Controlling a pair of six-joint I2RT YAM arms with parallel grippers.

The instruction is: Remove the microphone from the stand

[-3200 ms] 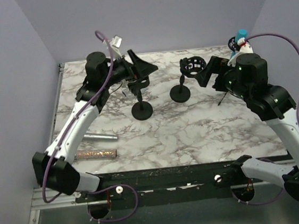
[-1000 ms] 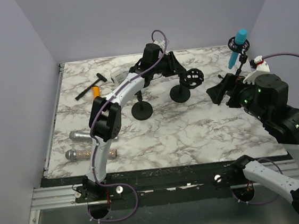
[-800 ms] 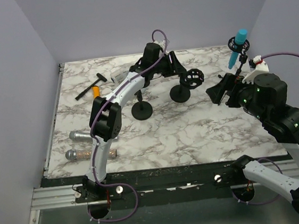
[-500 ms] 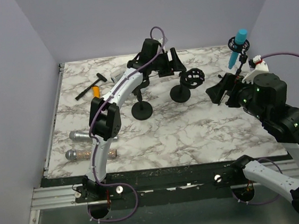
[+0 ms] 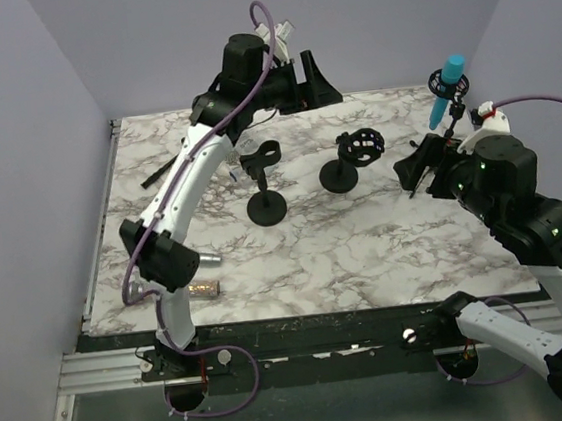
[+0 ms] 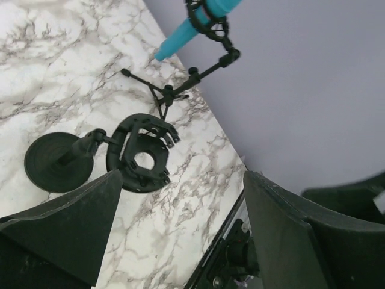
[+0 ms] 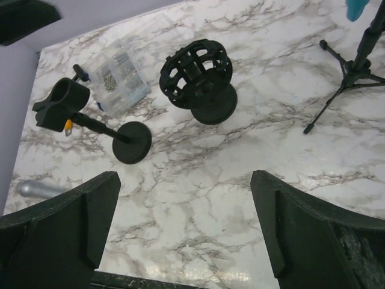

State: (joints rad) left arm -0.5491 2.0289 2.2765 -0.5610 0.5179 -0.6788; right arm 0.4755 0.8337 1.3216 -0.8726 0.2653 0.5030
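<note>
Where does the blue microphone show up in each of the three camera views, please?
Top external: the blue microphone is at the far right, in the upper half, tilted.
Left wrist: at the top edge near the centre, above its tripod stand.
Right wrist: only its tip shows, in the top right corner.
Shared landmark: the cage-shaped holder on a round base.

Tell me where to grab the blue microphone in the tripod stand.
Grip the blue microphone by its wide upper end, above the black ring mount, right hand coming from the near side. That end stands clear of the ring, so it should slide out upward.
</note>
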